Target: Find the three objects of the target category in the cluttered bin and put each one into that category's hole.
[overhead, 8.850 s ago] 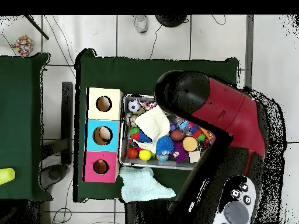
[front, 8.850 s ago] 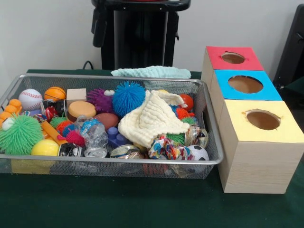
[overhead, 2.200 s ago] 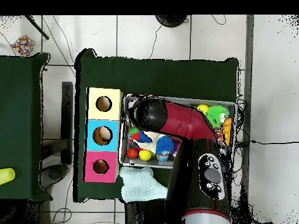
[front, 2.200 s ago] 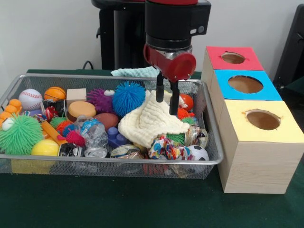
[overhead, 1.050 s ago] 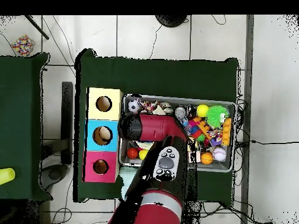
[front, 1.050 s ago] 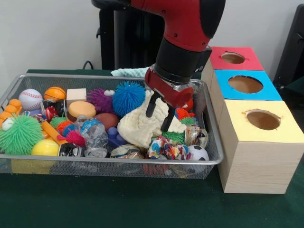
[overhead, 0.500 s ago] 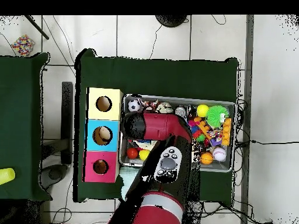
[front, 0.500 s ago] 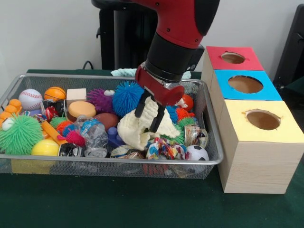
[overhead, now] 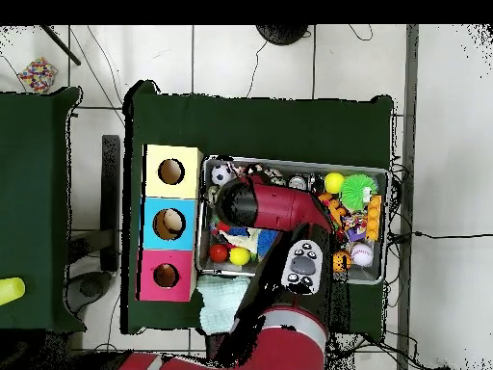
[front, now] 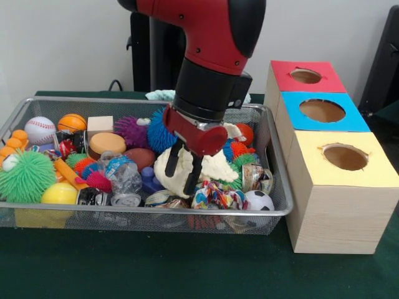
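The wire mesh bin (front: 143,210) is full of toys; it also shows in the overhead view (overhead: 289,161). My gripper (front: 184,171) is down in the bin, open, with its fingers (front: 194,177) either side of a fold of a cream waffle cloth (front: 215,168). A white cloth piece with multicolour dots (front: 215,196) lies just in front of it by the near rim. A mint cloth (front: 159,94) lies on the table behind the bin. The yellow-topped hole (front: 345,157) is to the right of the bin. In the overhead view the arm (overhead: 255,204) hides the gripper.
The blue-topped hole (front: 322,110) and red-topped hole (front: 305,75) stand behind the yellow one. A green puffer ball (front: 25,176), baseball (front: 40,129), yellow ball (front: 59,193) and small soccer ball (front: 259,200) lie in the bin.
The arm has come down and toward the bin's near side. The gripper now reaches into the cream cloth, which is bunched up where it lay spread out.
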